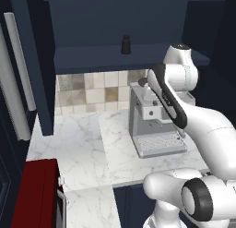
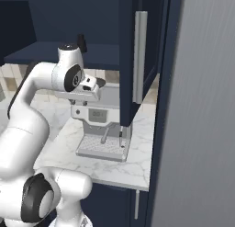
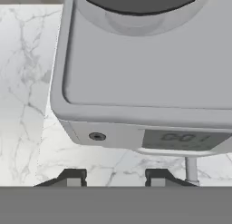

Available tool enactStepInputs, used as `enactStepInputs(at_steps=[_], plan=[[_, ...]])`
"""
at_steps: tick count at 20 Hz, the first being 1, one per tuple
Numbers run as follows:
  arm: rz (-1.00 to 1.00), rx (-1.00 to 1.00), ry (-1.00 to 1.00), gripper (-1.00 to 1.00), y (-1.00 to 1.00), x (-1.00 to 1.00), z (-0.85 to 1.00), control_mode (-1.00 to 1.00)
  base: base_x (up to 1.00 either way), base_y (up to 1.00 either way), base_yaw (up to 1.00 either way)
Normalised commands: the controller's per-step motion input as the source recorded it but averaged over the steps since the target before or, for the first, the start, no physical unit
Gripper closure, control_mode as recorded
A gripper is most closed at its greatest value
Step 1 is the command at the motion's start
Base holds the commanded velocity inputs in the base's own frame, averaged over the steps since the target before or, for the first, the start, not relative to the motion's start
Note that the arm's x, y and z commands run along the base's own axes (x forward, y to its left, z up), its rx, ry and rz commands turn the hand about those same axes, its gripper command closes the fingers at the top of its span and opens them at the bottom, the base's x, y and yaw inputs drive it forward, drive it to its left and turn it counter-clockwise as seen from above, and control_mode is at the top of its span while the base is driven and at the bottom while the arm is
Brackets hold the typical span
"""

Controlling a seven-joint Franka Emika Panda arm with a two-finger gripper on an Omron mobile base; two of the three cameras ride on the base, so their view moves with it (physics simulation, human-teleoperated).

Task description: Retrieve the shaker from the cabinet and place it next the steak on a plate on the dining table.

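Note:
The small black shaker (image 1: 125,44) stands upright on the shelf of the open navy wall cabinet (image 1: 115,59); in the right base view the shaker (image 2: 81,42) peeks out behind my arm. My gripper (image 3: 114,178) points down over the top of a coffee machine, below the shelf and to the right of the shaker. It is open, its fingertips (image 3: 72,177) apart with nothing between them. In the base views the gripper (image 1: 142,82) (image 2: 81,102) hangs just above the machine. The steak, plate and dining table are out of view.
A grey coffee machine (image 1: 154,125) (image 2: 103,129) sits on the marble counter (image 1: 78,144) under the cabinet. The cabinet's open doors with pale bar handles (image 1: 20,61) (image 2: 140,56) jut out on both sides. A red appliance (image 1: 34,195) stands low left; a tall grey panel (image 2: 202,106) rises right.

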Motion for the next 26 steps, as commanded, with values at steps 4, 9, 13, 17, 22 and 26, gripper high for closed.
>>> enactStepInputs(at_steps=[4,9,13,17,22,26], plan=[[0.01,-0.01,-0.18,-1.0,0.02,-0.49,0.01,-1.0,0.0,0.0,0.0],[0.12,-0.02,-0.42,-1.0,0.13,-0.79,0.35,-1.0,0.0,0.0,0.0],[0.26,-0.03,-0.52,-1.0,0.02,-0.8,0.67,-1.0,0.0,0.0,0.0],[0.16,-0.05,-0.39,-1.0,0.01,-0.47,0.62,-1.0,0.0,0.0,0.0],[0.01,-0.01,-0.3,-1.0,0.0,-0.21,0.51,-1.0,0.0,0.0,0.0],[0.01,0.0,-0.02,-1.0,0.0,0.13,0.22,-1.0,0.0,0.0,0.0]])
